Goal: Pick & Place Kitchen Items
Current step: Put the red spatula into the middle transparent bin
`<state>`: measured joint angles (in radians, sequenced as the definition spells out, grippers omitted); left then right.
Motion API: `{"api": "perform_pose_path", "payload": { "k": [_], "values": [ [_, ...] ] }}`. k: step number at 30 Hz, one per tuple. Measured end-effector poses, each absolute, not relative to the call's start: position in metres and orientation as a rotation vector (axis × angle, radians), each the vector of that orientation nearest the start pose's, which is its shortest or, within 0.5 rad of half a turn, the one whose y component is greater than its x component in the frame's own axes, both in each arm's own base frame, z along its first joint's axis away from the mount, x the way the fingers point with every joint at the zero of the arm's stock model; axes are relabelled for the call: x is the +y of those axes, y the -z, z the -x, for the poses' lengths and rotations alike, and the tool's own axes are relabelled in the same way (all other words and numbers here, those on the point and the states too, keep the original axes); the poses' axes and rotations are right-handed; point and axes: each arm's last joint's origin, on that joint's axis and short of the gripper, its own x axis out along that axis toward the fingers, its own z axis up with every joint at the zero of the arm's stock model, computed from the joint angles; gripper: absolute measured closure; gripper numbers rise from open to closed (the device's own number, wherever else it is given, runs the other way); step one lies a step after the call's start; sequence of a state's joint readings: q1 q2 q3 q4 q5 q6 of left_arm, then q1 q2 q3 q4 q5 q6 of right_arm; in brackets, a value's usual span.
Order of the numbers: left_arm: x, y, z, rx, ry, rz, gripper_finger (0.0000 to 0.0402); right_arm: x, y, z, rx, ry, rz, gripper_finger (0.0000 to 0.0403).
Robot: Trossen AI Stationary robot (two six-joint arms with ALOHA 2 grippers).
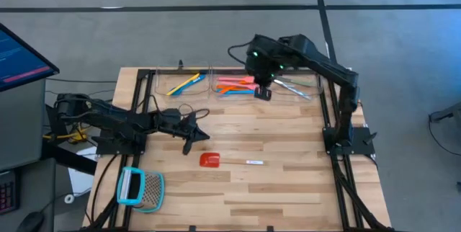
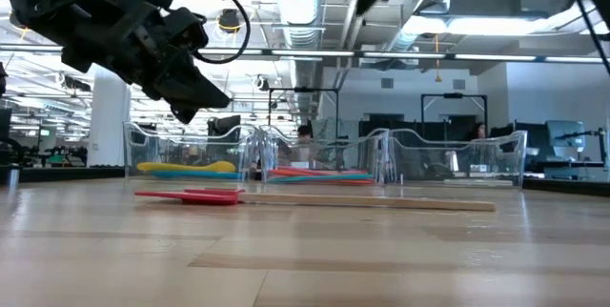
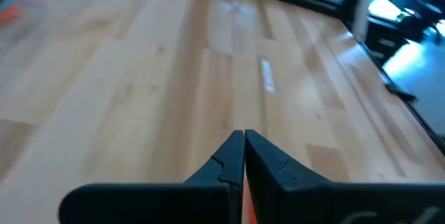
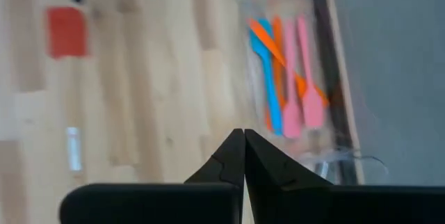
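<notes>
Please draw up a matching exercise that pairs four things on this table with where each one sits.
Things:
1. red-headed spatula
2. teal-framed mesh tool
3. yellow and blue utensils
4. right gripper

Places:
A. in the clear tray at the far left of the row
B. near left corner of the table
C. lying on the bare wood mid-table
D. over the tray holding orange and pink utensils

Pairs: 1-C, 2-B, 3-A, 4-D
</notes>
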<state>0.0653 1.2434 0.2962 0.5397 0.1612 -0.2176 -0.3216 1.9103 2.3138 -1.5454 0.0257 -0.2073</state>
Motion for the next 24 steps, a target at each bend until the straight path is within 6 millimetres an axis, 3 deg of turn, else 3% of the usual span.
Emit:
{"api": "perform_pose_path", "payload": {
  "k": [4,9,18,24],
  "values": [
    [-0.005,-0.150,-0.215,0.432,0.103,0.245,0.0399,-0.072,-0.433,-0.326,1.092,0.139,0.025,0.0402],
    [-0.018,-0.148,-0.213,0.463,0.092,0.214,0.0399,-0.029,-0.438,-0.327,1.069,0.071,0.020,0.0402],
    [-0.032,-0.147,-0.211,0.479,0.132,0.196,0.0399,0.036,-0.424,-0.334,1.099,0.028,0.054,0.0403],
    [-0.040,-0.146,-0.210,0.476,0.115,0.172,0.0399,0.073,-0.416,-0.319,1.071,0.106,0.116,0.0403]
  ]
}}
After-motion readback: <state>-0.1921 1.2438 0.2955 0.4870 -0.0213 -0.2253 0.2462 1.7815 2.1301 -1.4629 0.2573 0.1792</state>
